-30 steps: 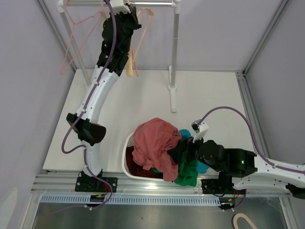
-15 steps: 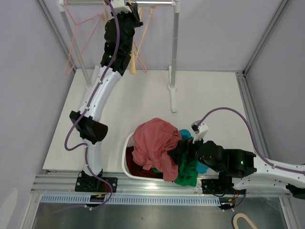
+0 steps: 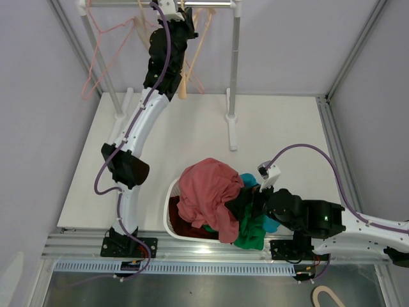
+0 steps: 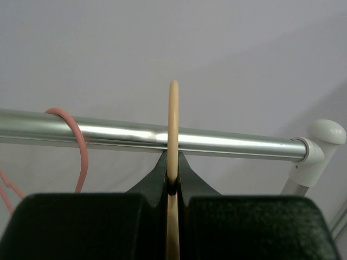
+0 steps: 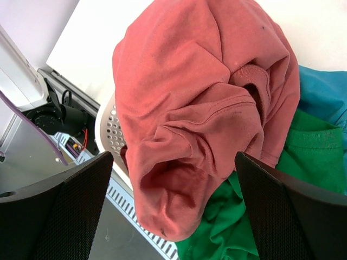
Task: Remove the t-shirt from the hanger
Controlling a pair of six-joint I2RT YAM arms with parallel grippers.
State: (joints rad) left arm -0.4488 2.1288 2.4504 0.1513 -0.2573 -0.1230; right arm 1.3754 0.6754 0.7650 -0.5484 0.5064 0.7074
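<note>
Lying crumpled mid-frame, the red t-shirt (image 5: 200,108) is bunching before the right gripper (image 5: 173,211), jaws apart; the left gripper (image 4: 173,189) is clamping a hanger (image 4: 173,124).

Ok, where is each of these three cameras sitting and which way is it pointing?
Top external: above and behind the bases, looking down at the white table; left arm and right arm show.
Left wrist: faces the chrome rail; left gripper shut on the cream wooden hanger.
Right wrist: looks down on the red t-shirt heaped over the white perforated basket; right gripper open.
Shared: top and right wrist see t-shirt and basket; top and left wrist, rail and hanger.
</note>
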